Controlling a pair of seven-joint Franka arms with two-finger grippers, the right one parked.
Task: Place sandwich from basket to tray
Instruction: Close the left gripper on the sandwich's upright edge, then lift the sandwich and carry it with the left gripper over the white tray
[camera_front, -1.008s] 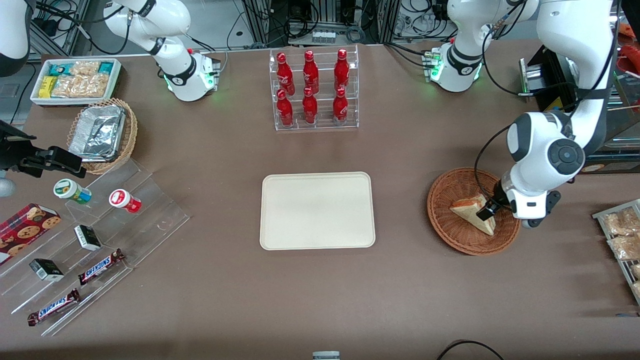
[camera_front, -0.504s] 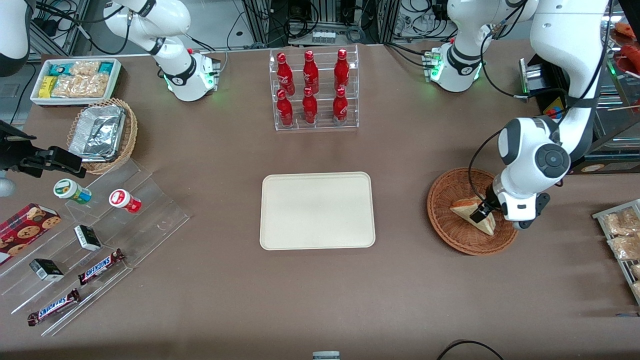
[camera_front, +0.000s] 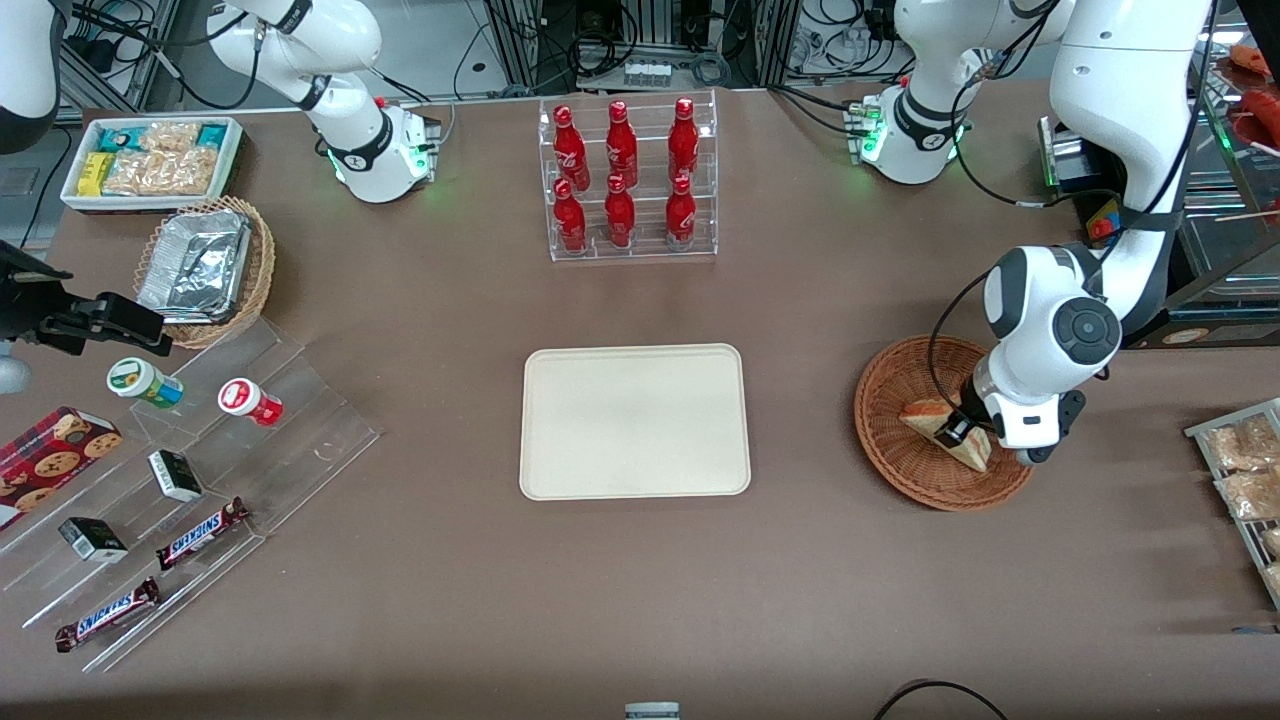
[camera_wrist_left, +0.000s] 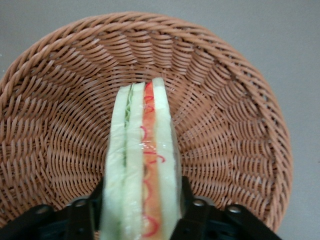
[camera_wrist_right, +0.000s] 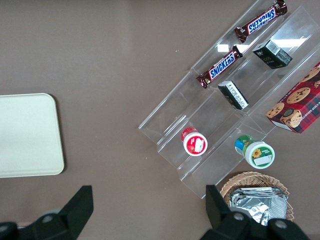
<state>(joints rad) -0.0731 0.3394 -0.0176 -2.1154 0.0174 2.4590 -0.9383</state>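
The sandwich (camera_front: 922, 414) stands on edge in the reddish-brown wicker basket (camera_front: 880, 400), toward the working arm's end of the table. My left gripper (camera_front: 952, 431) reaches down into the basket and is shut on the sandwich. In the left wrist view the black fingers (camera_wrist_left: 188, 199) press both bread faces of the sandwich (camera_wrist_left: 142, 145), whose red and green filling edge faces the camera, with the basket (camera_wrist_left: 225, 100) weave all around. The cream tray (camera_front: 634, 420) lies flat at the table's middle, beside the basket, with nothing on it; its corner shows as the tray (camera_wrist_right: 25, 135).
A clear rack of red bottles (camera_front: 627, 180) stands farther from the front camera than the tray. A stepped acrylic display (camera_front: 200, 470) of snacks, a tan basket of foil trays (camera_front: 205, 265) and a white bin (camera_front: 150, 160) lie toward the parked arm's end. A wire rack of packets (camera_front: 1245, 480) sits beside the basket.
The left arm's wrist has swung lower and toward the tray over the basket, and the gripper has settled around the sandwich. The sandwich stays in the basket.
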